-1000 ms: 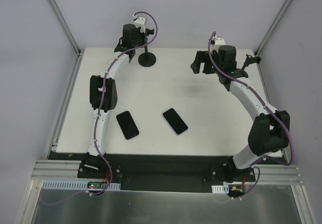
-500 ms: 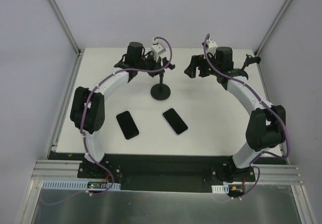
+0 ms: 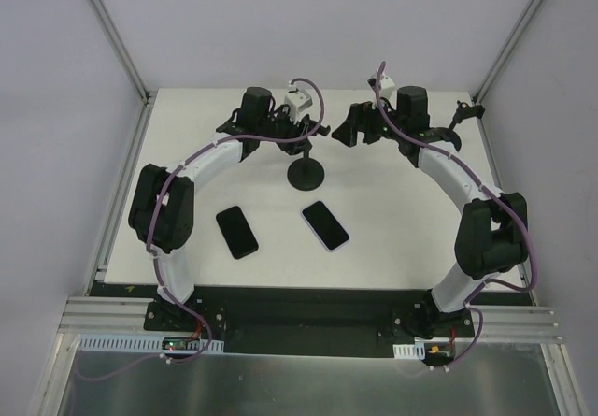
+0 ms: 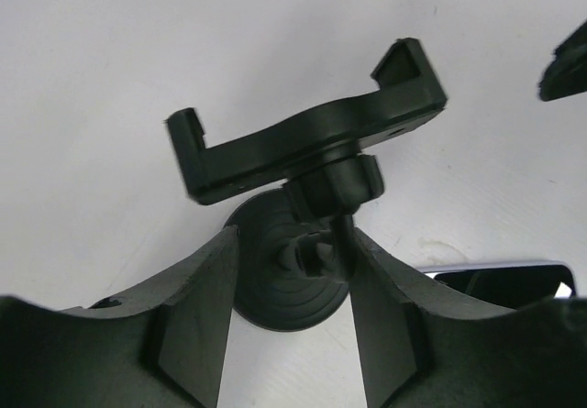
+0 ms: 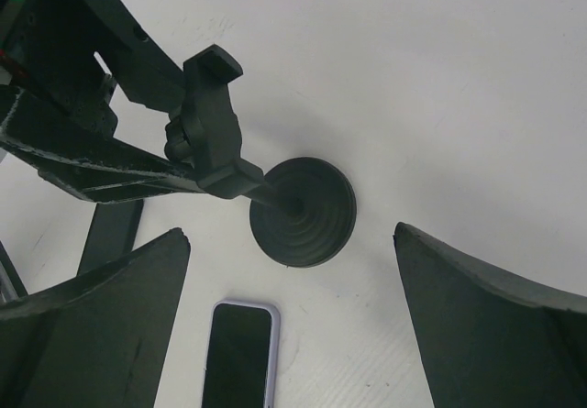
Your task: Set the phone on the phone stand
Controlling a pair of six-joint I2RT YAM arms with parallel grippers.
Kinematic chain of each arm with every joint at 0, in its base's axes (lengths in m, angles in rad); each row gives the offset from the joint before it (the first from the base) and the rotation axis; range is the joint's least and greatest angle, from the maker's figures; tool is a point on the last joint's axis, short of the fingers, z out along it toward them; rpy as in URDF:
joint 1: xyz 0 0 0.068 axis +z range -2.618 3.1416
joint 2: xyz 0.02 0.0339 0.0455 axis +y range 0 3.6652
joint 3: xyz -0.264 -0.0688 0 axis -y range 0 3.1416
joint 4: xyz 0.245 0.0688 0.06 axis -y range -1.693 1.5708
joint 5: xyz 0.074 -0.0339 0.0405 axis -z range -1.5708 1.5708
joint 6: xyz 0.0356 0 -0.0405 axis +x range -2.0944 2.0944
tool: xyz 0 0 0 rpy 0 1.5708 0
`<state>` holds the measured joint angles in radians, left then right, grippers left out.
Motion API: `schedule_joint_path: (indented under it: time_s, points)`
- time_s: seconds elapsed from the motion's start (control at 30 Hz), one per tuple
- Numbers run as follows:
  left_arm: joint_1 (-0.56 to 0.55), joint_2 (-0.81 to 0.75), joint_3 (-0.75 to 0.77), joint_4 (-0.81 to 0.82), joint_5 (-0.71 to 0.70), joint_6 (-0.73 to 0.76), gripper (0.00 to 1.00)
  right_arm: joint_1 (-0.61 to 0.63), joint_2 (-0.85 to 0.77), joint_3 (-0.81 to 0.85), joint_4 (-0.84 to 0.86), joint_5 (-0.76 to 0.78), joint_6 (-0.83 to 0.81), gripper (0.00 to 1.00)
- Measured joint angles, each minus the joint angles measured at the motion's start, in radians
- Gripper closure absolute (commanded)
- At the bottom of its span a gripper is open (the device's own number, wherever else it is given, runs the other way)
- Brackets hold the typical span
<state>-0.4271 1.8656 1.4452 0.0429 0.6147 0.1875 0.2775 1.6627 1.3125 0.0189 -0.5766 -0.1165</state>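
Observation:
The black phone stand (image 3: pixel 306 173) stands on its round base mid-table, with its cradle (image 4: pixel 307 128) empty. My left gripper (image 3: pixel 301 134) is opening around the stand's neck just under the cradle; its fingers (image 4: pixel 197 307) flank the neck above the base (image 4: pixel 289 284). My right gripper (image 3: pixel 348 128) hangs open and empty just right of the stand, above the base (image 5: pixel 303 211). A lavender-edged phone (image 3: pixel 325 225) lies flat in front of the stand and shows in the right wrist view (image 5: pixel 238 353). A black phone (image 3: pixel 236 232) lies to its left.
The white tabletop (image 3: pixel 392 238) sits inside grey enclosure walls. A second black phone stand is at the back right corner. The left gripper body (image 5: pixel 73 105) fills the upper left of the right wrist view.
My left gripper has carried the stand from the back of the table forward and right to the middle. My right gripper has shifted left towards it. Both phones stayed put.

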Motion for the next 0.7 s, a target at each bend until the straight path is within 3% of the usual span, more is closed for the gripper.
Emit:
schedule_joint_path:
  time_s: [0.1,0.27,0.47,0.7]
  points:
    - [0.003,-0.003,-0.007,0.001,-0.039,0.006,0.37,0.003,0.000,0.000,0.000,-0.004,0.000,0.04]
    - [0.003,-0.025,-0.048,0.005,-0.080,0.016,0.37,0.024,0.000,0.000,0.003,-0.002,0.000,0.04]
    - [0.010,-0.051,-0.085,0.005,-0.128,0.008,0.55,0.082,0.020,0.024,0.040,0.003,0.033,0.04]
    - [0.023,-0.052,-0.087,0.040,-0.179,-0.021,0.54,0.118,0.060,0.053,0.067,0.011,0.051,0.12]
